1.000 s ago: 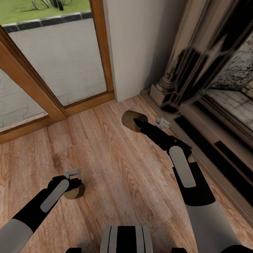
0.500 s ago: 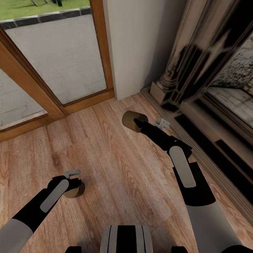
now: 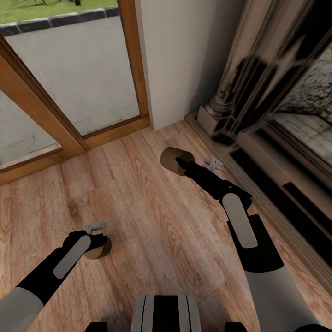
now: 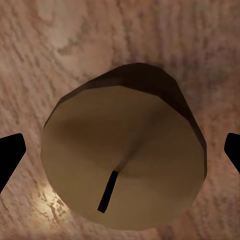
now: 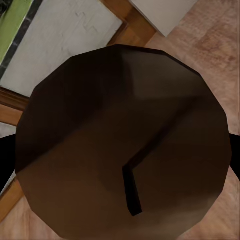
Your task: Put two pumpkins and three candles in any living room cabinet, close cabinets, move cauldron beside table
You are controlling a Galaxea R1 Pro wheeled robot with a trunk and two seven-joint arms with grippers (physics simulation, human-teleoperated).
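Wood-grained floorboards [image 3: 152, 230] lay nearest, where the left claw [image 3: 94, 242] straddled a stubby tan candle [image 3: 98, 250], its black fingertips [image 4: 10, 155] flanking the round top; contact unclear. Farther right, the right claw [image 3: 180, 164] gripped a darker candle [image 3: 171, 157] before the carved stone fireplace [image 3: 258, 92].

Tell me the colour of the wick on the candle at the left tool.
Black, on the tan candle top; wick clearest in the left wrist view.

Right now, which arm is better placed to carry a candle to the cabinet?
Right, probably. The right gripper looks closed on the tipped candle. The left gripper is open, its fingers apart from the upright candle standing on the floor.
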